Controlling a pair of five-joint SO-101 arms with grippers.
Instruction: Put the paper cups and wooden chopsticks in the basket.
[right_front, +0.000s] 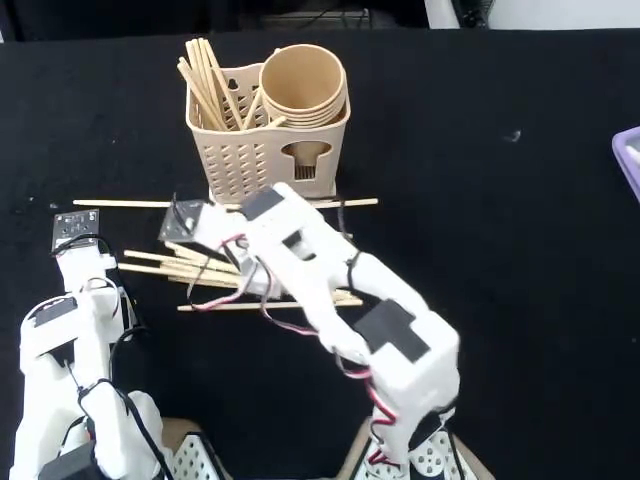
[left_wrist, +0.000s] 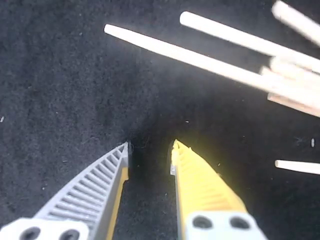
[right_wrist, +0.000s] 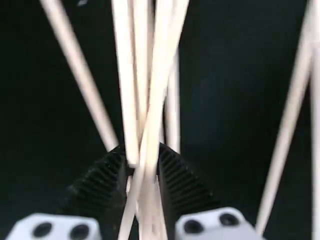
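Observation:
The beige basket (right_front: 250, 160) stands at the back of the black table, holding a stack of paper cups (right_front: 303, 85) and several wooden chopsticks (right_front: 205, 78). More chopsticks (right_front: 160, 266) lie in a loose pile in front of it. My right gripper (right_wrist: 141, 152) is down on that pile, its black fingers (right_wrist: 107, 172) shut on a bundle of chopsticks (right_wrist: 131, 90). In the high view the right arm (right_front: 300, 260) covers the pile's middle. My left gripper (left_wrist: 150, 147) hovers open just above the cloth, left of the pile's ends (left_wrist: 200, 57), holding nothing.
Two chopsticks lie crosswise just in front of the basket, and another (right_front: 225, 305) lies nearer the arms. A purple object (right_front: 628, 155) pokes in at the right edge. The left arm (right_front: 70, 340) stands at the near left.

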